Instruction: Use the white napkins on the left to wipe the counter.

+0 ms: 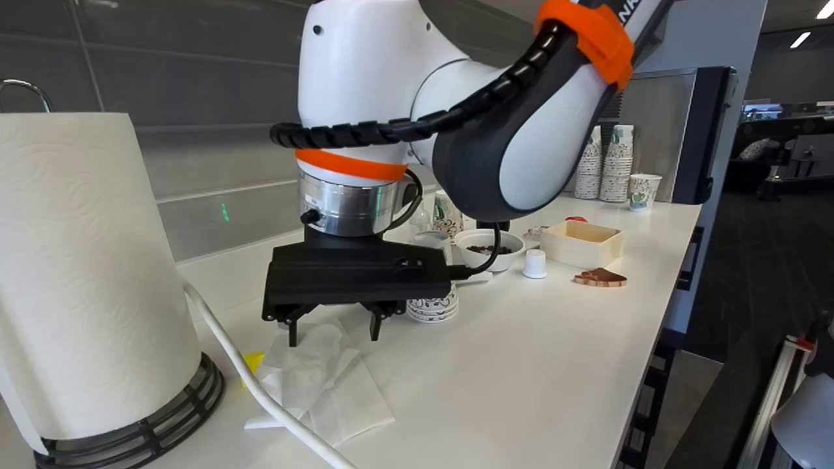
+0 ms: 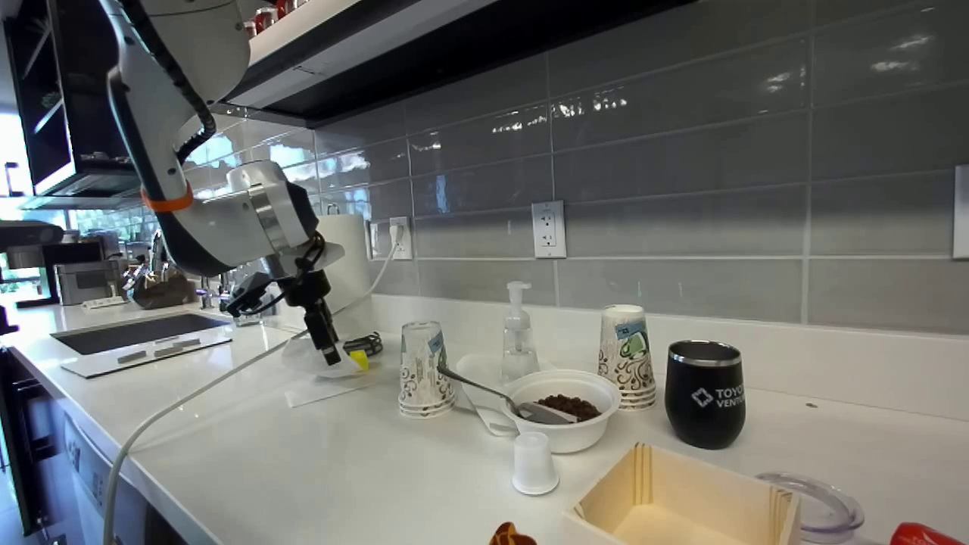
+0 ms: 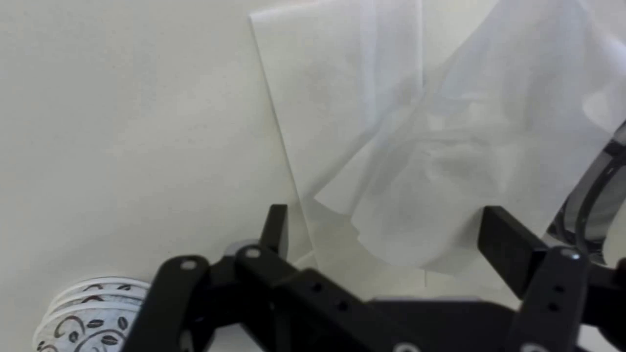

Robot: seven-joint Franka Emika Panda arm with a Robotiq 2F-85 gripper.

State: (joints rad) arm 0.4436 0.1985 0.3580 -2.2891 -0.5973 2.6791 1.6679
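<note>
The white napkins lie on the white counter [image 1: 508, 371] beside the paper towel roll. A crumpled napkin [image 1: 303, 368] rests on top of a flat, folded napkin [image 1: 357, 405]. In the wrist view, the crumpled napkin [image 3: 469, 142] is raised in folds and the flat napkin [image 3: 313, 83] shows beneath it. My gripper [image 1: 333, 339] is open, points down and is just above the napkins. In the wrist view, the gripper [image 3: 384, 210] has the crumpled napkin's rounded edge between its spread fingertips, with nothing clamped. An exterior view shows the gripper [image 2: 331, 356] in front of the crumpled napkin [image 2: 301, 356].
The paper towel roll [image 1: 85, 273] stands beside the napkins. A white cable [image 1: 254, 384] runs across in front of them. A yellow item [image 1: 253, 360] lies behind. Upside-down cups [image 2: 425, 371], a bowl [image 2: 583, 435] and a wooden box [image 2: 681, 492] stand further along.
</note>
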